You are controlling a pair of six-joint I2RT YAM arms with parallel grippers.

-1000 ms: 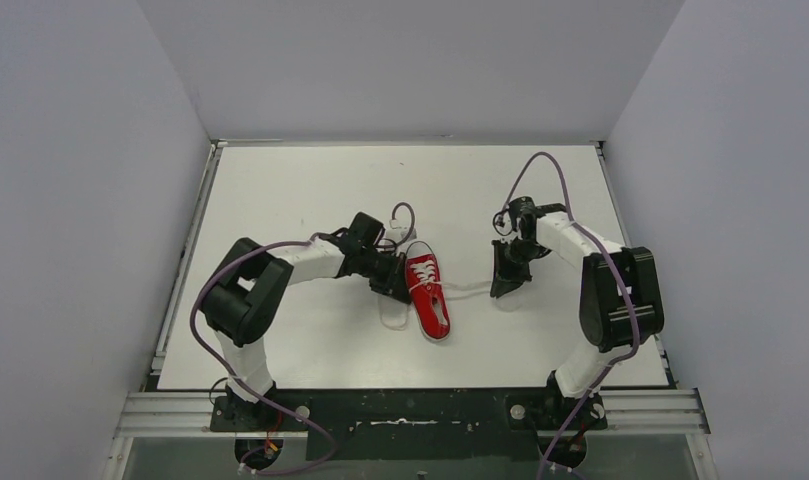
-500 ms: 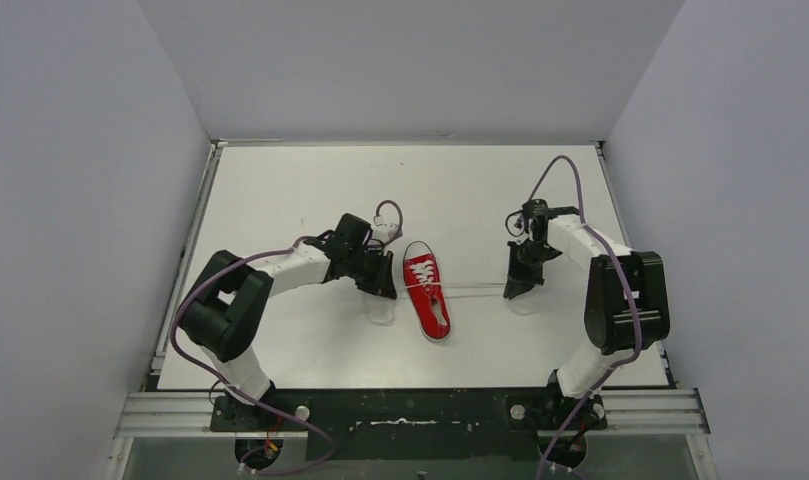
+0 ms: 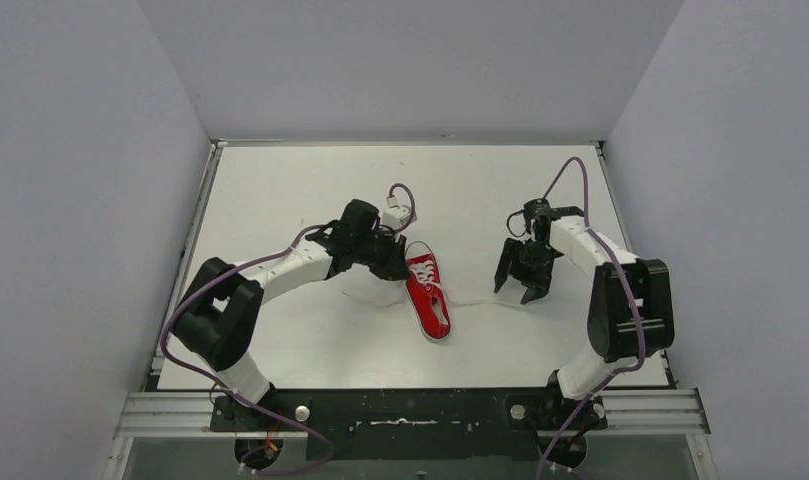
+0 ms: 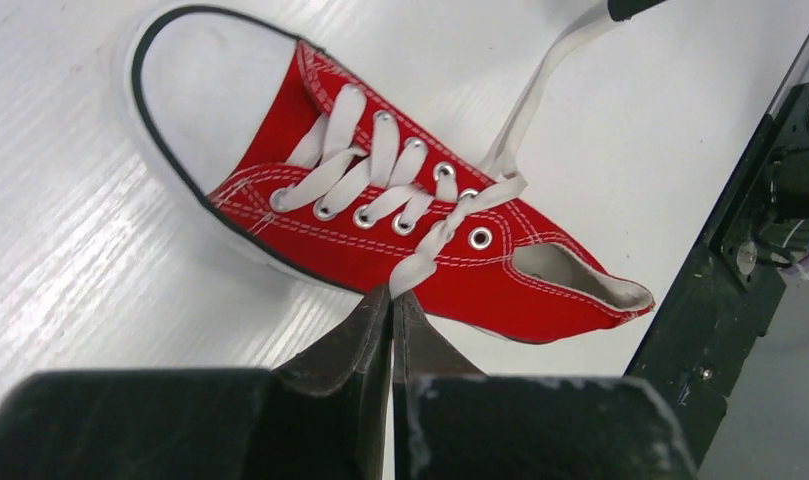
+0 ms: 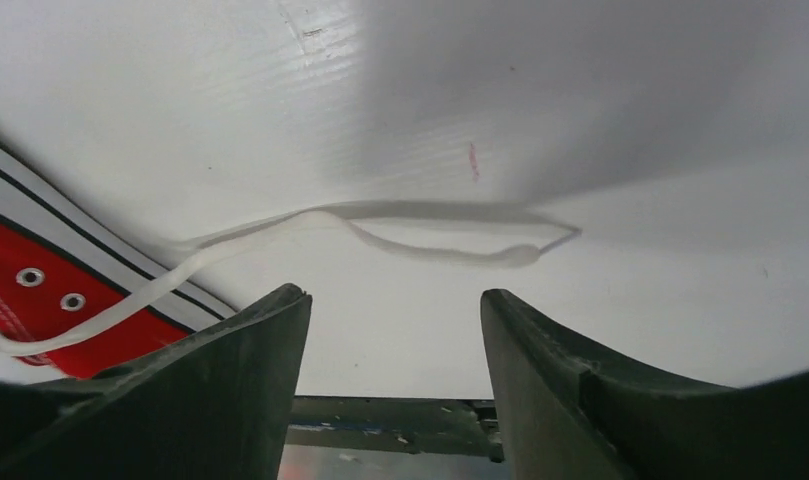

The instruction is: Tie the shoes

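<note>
left pincer [image 4: 391,298] pinching lace [image 4: 435,236] | right pincer [image 5: 395,310] wide | sneaker [image 3: 428,292] far from table [image 3: 310,190] edges

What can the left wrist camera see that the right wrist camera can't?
Only the left wrist view shows the white toe cap, the criss-crossed lacing, and the left gripper pinching a white lace. Only the right wrist view shows the open right gripper, a loose lace lying wavy on the table, and a small red mark. Both show the red sneaker and the white table.
</note>
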